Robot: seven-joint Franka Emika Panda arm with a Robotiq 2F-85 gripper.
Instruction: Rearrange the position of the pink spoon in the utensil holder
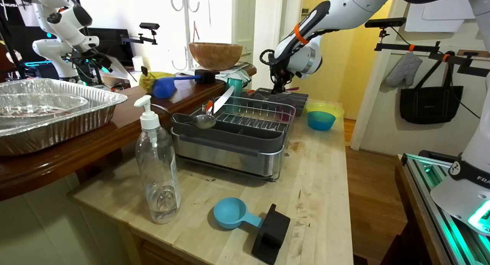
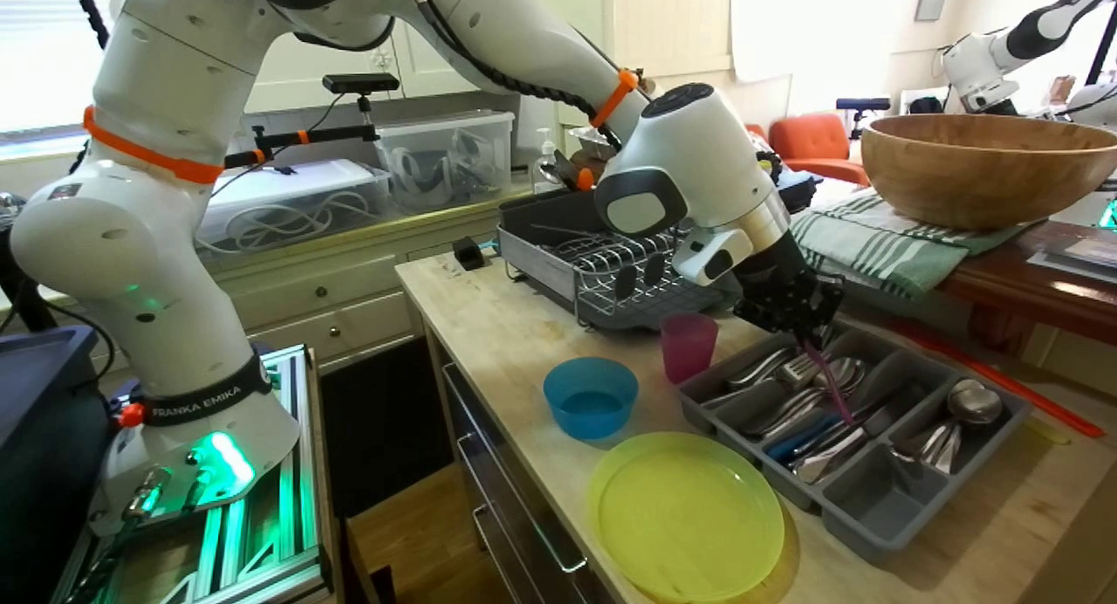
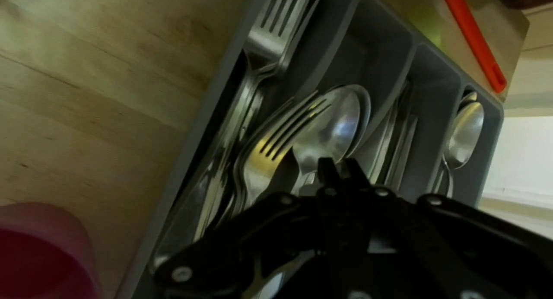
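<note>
Black gripper (image 3: 341, 165): angled downward, its jaws clamped on the slim pink spoon (image 2: 827, 386); the wrist view shows the tips close together.
Pink spoon: slanting down from the jaws in an exterior view; a thin shaft shows, its bowl cannot be made out.
Grey plastic compartment tray (image 2: 881, 495): flat on the pale wooden counter (image 2: 489, 312), under the jaws.
Blue-handled utensil (image 2: 798, 438): below the jaws, in the tray beside silver metal cutlery (image 2: 829, 457); the pink spoon's lower end shows against these, contact cannot be told.
Broad silver fork (image 3: 259, 167): in the tray, left of the tips in the wrist view.
Round-headed silver spoon (image 3: 330, 126): just ahead of the tips in the wrist view.
Translucent magenta cup (image 2: 689, 351): upright, left of the jaws in an exterior view, just beside the tray.
Round blue bowl (image 2: 592, 403): farther left of the jaws than the cup.
Flat round yellow plate (image 2: 685, 517): below and left of the jaws, near the bowl.
Grey metal dish rack (image 2: 541, 268): left of the jaws, past the cup, its dark grey caddy (image 1: 229, 133) on the side away from them.
</note>
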